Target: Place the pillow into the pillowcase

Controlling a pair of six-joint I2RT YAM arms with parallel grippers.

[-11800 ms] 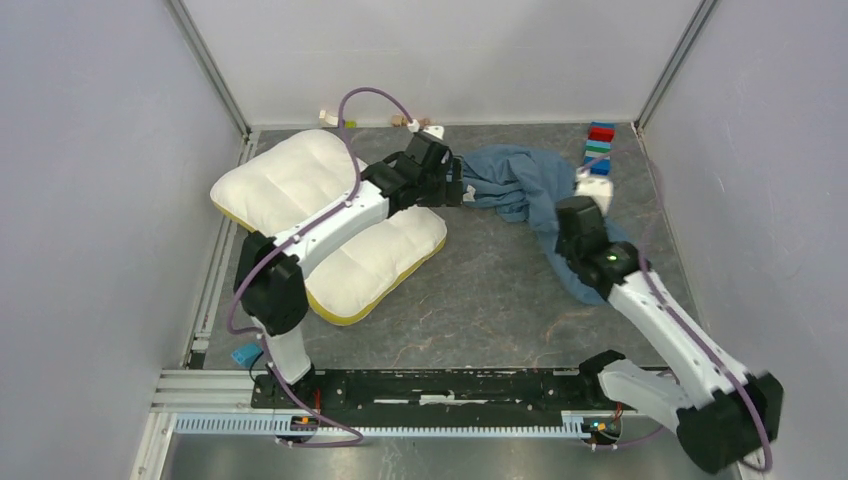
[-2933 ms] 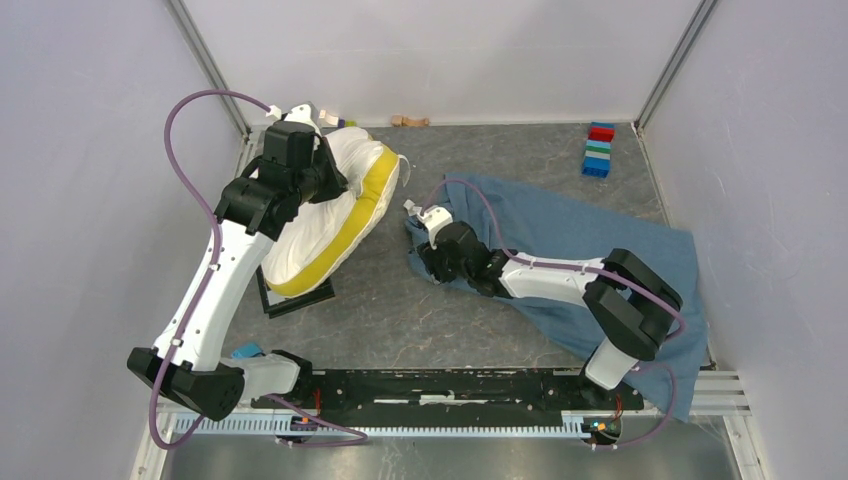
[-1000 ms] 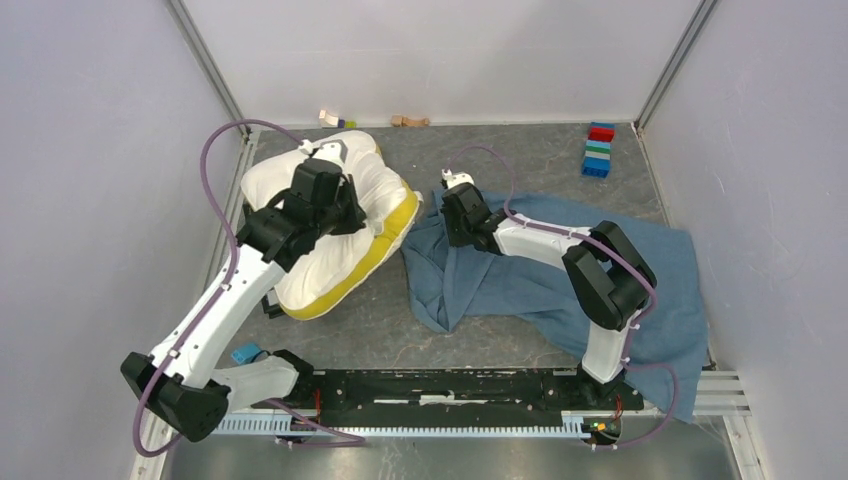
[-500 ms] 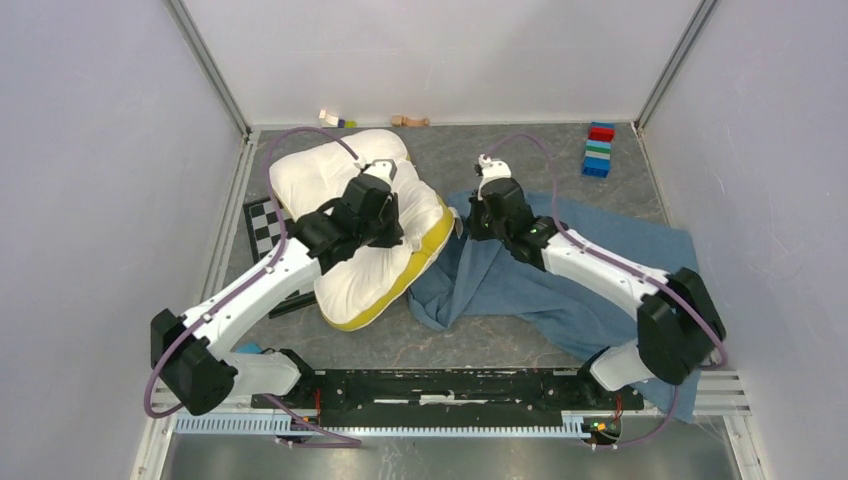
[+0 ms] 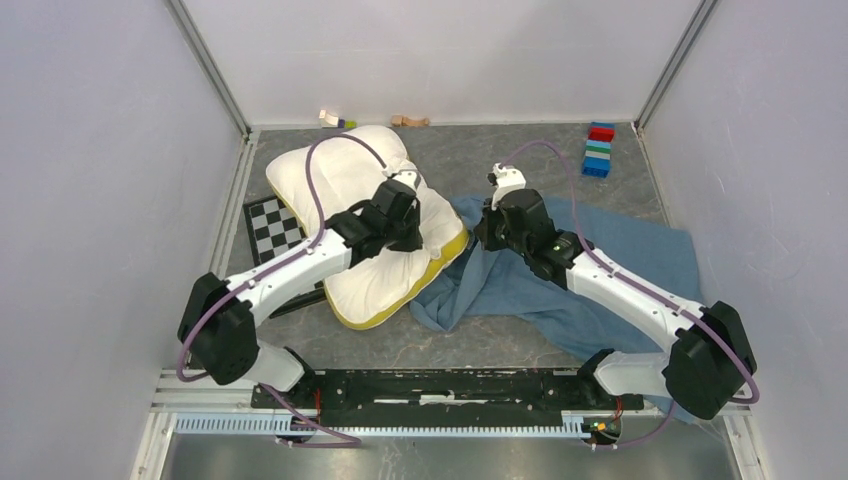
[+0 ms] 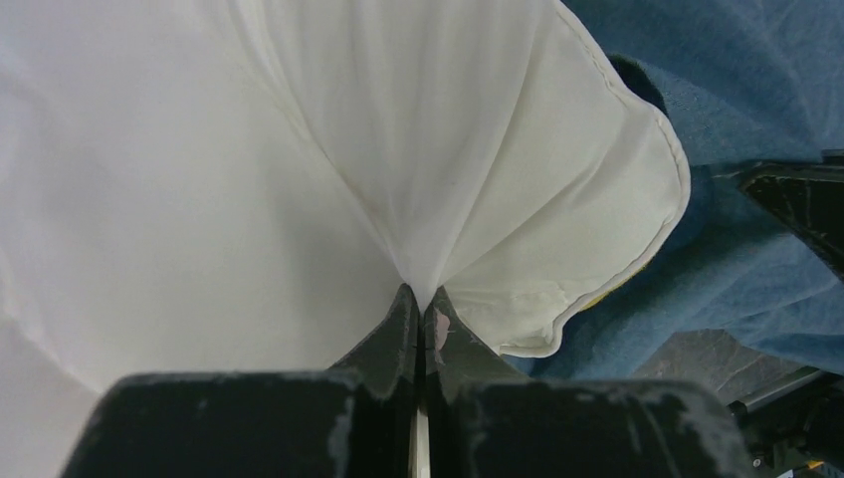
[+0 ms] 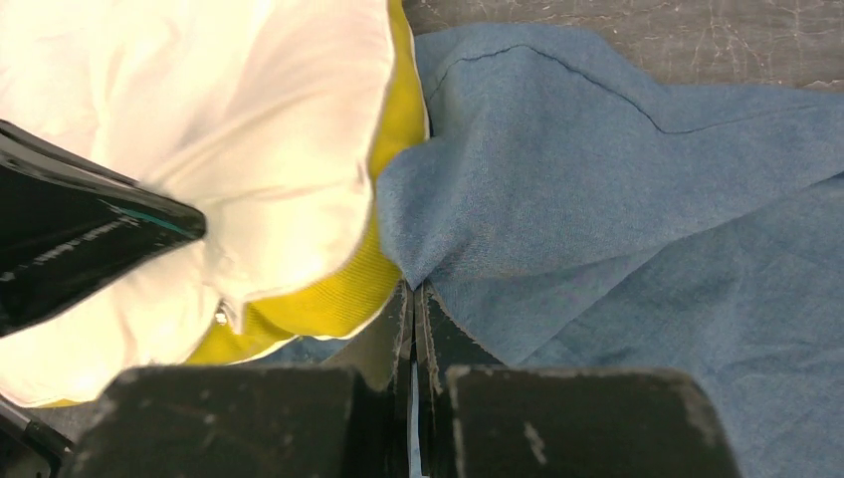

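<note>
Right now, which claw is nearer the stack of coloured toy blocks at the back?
Right. The right claw grips the dusty-blue cloth pillowcase, left of the blocks; the left claw grips the plump cream-white pillow, farther left.

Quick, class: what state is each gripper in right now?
Left gripper: closed, pinching the pillow.
Right gripper: closed, pinching the pillowcase.

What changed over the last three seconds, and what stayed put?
The left jaws, shut on the pillow, dragged it right until its yellow edge meets the pillowcase, uncovering a checkerboard. The right jaws closed on the pillowcase's edge. The block stack stayed put.
</note>
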